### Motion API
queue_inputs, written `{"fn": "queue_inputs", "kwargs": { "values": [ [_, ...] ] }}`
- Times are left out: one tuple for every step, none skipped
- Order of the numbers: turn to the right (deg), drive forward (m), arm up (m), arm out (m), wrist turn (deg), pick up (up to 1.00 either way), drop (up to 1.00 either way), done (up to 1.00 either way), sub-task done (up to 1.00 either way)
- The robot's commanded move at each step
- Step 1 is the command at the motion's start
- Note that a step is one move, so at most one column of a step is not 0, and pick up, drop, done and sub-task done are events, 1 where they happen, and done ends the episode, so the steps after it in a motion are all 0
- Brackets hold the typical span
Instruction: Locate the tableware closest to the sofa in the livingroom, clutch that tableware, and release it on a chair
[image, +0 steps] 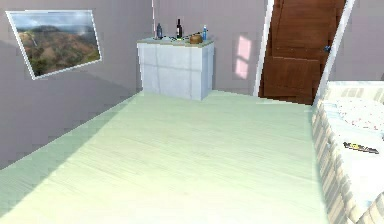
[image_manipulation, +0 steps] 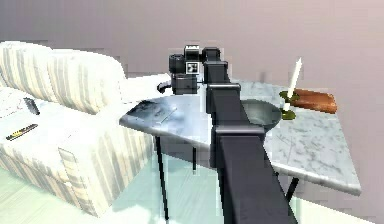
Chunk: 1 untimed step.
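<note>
Arm side view, bottom to top.

- My arm (image_manipulation: 236, 150) runs up from the lower middle of the frame, across the marble table (image_manipulation: 315, 150).
- Just right of the arm, mid-frame: a round grey dish (image_manipulation: 262, 112), low-rimmed and partly hidden by the arm. I judge this to be the tableware nearest the sofa. It rests on the table.
- Right of the dish: a white candle (image_manipulation: 293, 85) upright in a small holder, with a brown box (image_manipulation: 316, 100) behind it.
- My gripper (image_manipulation: 158, 88) sits upper middle-left, past the dish, near the table's far corner. Table and cushion lie behind it, and I can see nothing held in it.
- Striped sofa (image_manipulation: 60, 90) at left, close to the table.

Risks, as I judge them:
- The gripper looks to be beyond the dish. Lowering here would meet bare marble or the table's edge.
- Swinging toward the frame's right to correct could let the arm catch the candle. It is tall and narrow, so it could tip easily.
- The low rim gives little purchase, so the dish may skid toward the edge.

Forward view: pale floor, a white cabinet (image: 175, 65) at upper middle and a brown door (image: 300, 50) at upper right. Carrying the dish to a chair means driving, and a weak hold could drop it.
</note>
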Motion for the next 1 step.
{"fn": "queue_inputs", "kwargs": {
  "values": [
    [0.0,0.00,0.00,0.00,-45.0,0.00,0.00,0.00,0.00]
  ]
}}
